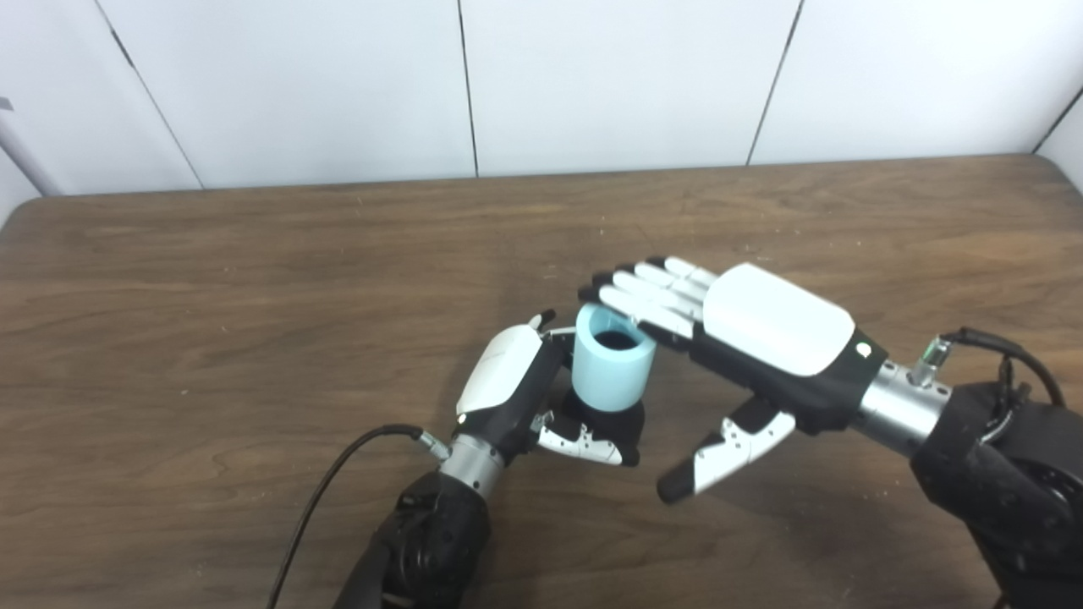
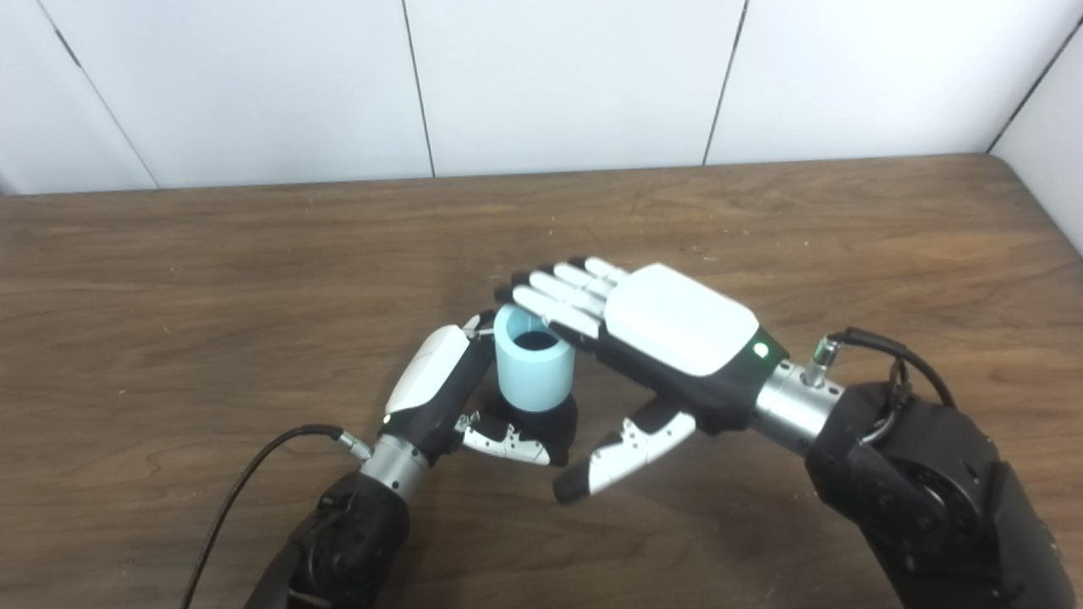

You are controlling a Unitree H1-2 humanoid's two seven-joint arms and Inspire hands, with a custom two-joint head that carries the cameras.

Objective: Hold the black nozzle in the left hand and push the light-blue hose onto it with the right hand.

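Near table centre, slightly toward 6 o'clock: light-blue hose [image 1: 614, 370] standing upright on the black nozzle [image 1: 602, 423], mouth up. Left hand [image 1: 516, 391] wrapped around the nozzle base, thumb curled across the front. Right hand [image 1: 744, 338] flat above, fingers [image 1: 643, 296] pressed together and straight on the rim's 2 o'clock side, thumb hanging free, gripping nothing. Best pressed squarely downward, palm centred over the mouth, left grip firm against tipping. Bare wooden table [image 1: 254, 279] all around; near edge out of view.
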